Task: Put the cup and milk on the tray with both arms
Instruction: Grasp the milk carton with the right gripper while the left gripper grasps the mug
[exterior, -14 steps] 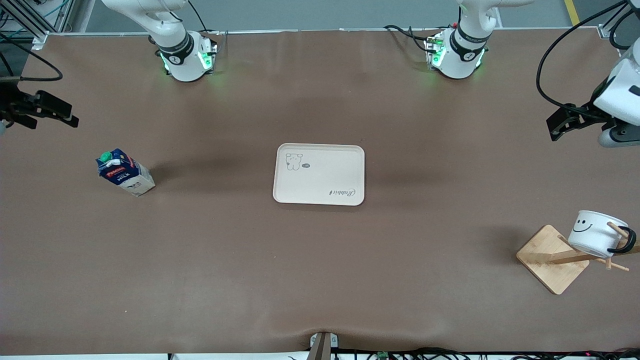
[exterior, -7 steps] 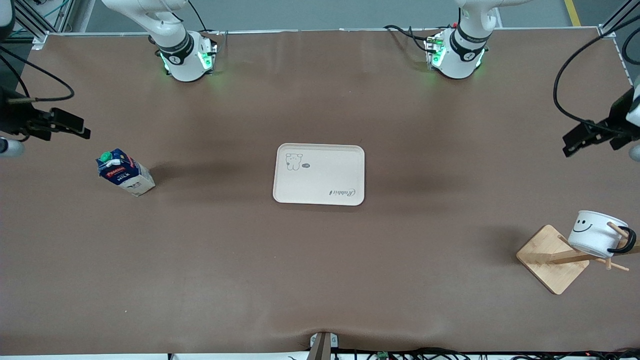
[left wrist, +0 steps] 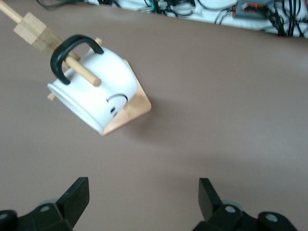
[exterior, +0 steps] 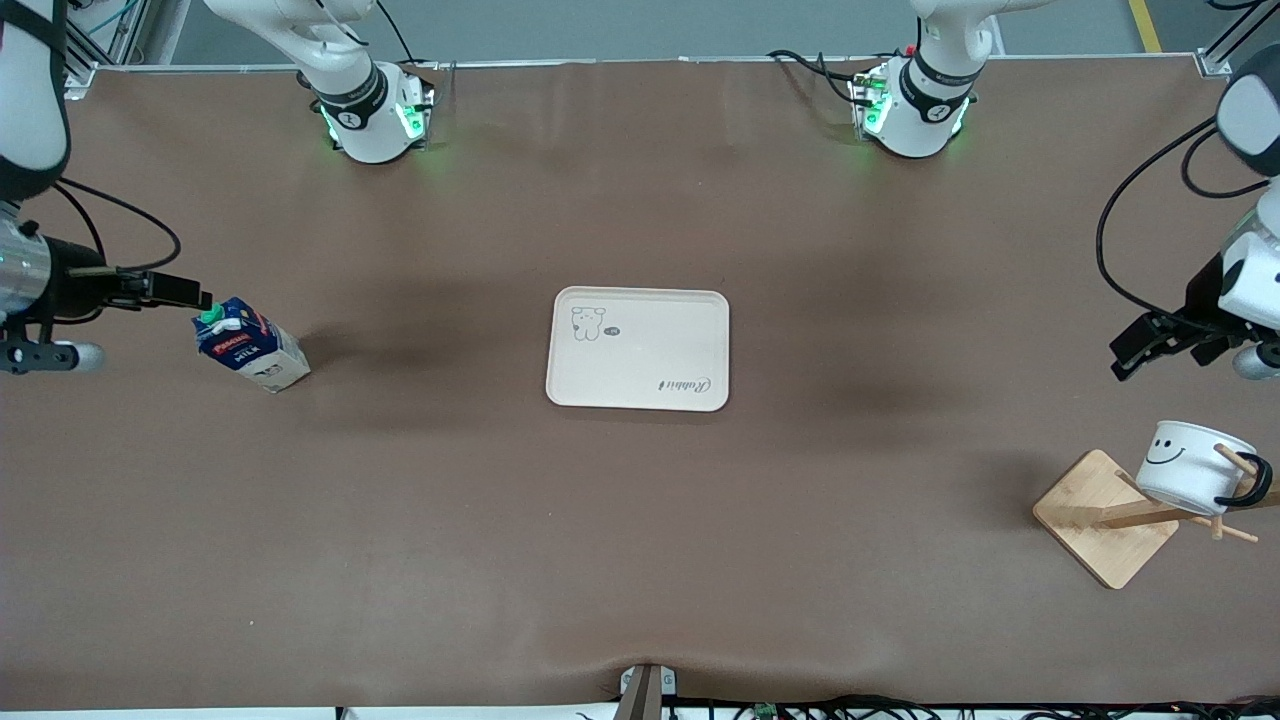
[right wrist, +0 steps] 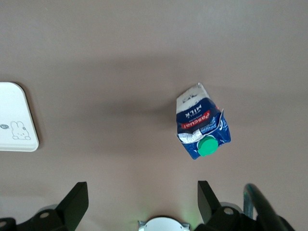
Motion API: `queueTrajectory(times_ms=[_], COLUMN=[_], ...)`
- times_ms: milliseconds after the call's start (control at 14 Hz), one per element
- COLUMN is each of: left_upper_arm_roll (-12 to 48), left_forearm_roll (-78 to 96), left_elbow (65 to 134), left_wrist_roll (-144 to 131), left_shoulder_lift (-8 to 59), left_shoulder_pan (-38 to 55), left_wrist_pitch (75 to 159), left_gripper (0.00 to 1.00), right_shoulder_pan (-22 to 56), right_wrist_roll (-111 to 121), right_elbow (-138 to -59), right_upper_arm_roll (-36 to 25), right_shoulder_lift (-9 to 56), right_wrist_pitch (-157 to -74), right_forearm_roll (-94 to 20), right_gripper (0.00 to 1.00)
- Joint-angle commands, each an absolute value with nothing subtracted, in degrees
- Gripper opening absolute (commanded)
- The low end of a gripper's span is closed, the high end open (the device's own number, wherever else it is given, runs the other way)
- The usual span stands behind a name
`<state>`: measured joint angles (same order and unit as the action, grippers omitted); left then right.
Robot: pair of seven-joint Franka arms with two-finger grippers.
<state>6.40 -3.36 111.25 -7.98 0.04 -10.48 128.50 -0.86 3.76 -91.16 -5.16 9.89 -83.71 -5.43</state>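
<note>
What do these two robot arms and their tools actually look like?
Both arms are glossy white jointed tubes with black bands at the joints. Their round bases glow green, with black cables plugged in beside them. A loose black cable loops along each forearm. The right tool and left tool are black, each ending in two flat blocky fingers with small screws showing, and each has a short silver cylinder beside it.

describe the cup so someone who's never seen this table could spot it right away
Start at the cream tray in the middle of the brown table, then look toward the left arm's end, nearer the front camera, for a square wooden rack. The cup hangs tilted on one of its pegs by a black loop handle. It is the only white mug, with a black smiley face.
</note>
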Motion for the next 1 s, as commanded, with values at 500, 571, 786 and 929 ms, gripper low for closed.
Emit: queueTrajectory(times_ms=[500, 571, 786, 929], left_upper_arm_roll=[6.94, 6.94, 6.94, 7.12], left_forearm_roll=[-2.02, -2.02, -0.45, 0.0], left_elbow=[119.0, 118.92, 117.34, 114.71], left_wrist_roll=[-7.21, -7.21, -7.21, -7.29], left_shoulder_lift=[1.66, 2.89, 6.32, 8.6], left_shoulder_pan=[-17.67, -17.67, -17.67, -17.23], left_wrist_pitch=[147.38, 149.31, 152.31, 152.49], left_gripper=[1.0, 1.0, 1.0, 1.0], right_shoulder_pan=[-5.01, -5.1, -6.33, -5.81], right_wrist_roll=[2.81, 2.81, 3.6, 7.8], right_elbow=[-93.94, -96.3, -101.77, -101.86], right_upper_arm_roll=[-4.83, -4.92, -4.92, -4.83], right_shoulder_lift=[14.42, 13.81, 12.04, 12.04], right_wrist_pitch=[-76.9, -79.17, -90.15, -90.96], right_forearm_roll=[-6.07, -5.8, -5.71, -5.01], right_gripper=[1.0, 1.0, 1.0, 1.0])
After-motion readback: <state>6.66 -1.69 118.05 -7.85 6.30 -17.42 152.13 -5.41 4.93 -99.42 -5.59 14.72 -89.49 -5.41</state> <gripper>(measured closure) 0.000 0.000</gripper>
